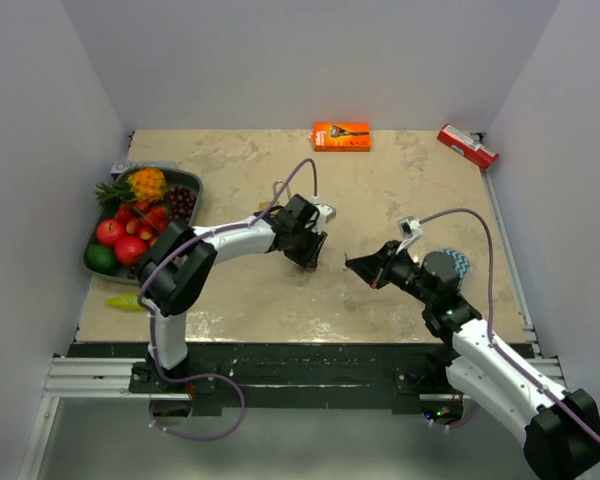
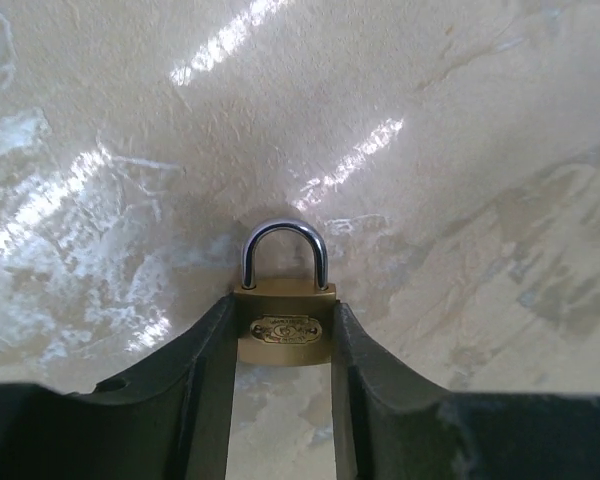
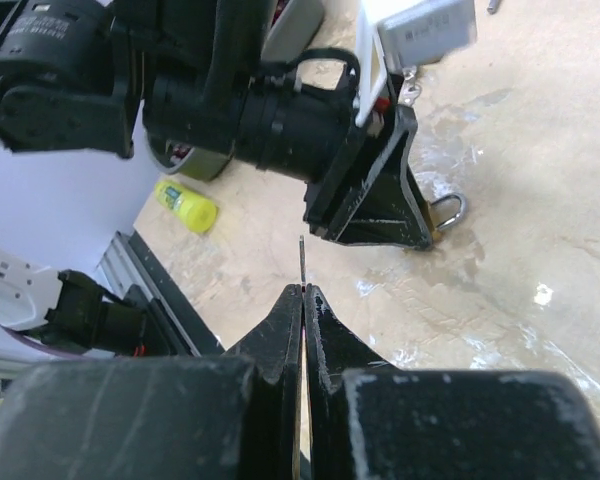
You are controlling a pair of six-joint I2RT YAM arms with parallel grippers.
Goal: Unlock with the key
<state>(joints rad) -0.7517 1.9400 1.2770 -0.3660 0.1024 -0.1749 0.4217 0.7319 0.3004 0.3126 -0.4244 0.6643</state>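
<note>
The left gripper [image 2: 283,310] has its 2 fingers pressed against the flanks of the brass padlock [image 2: 283,330], which sits low on the table [image 1: 410,190] near its middle, face toward the wrist camera and shackle pointing away. The hold looks shallow, with only the tips on the body, so a push from the key could skid or twist the lock out. The keyhole shows in no view; it probably faces back between the fingers toward the palm, which would block entry unless the lock is lifted and turned. The right gripper [image 3: 303,297] is clenched on the key [image 3: 302,262], seen edge-on as a thin blade poking past the tips; a slight tilt in that pinch could miss the slot or lever the key loose. The 2 grippers are near each other but apart, with bare table between them. The fruit tray [image 1: 194,192] lies to the left, and the orange box [image 1: 341,136] and red item [image 1: 467,146] sit at the far edge, all well apart from the work.
</note>
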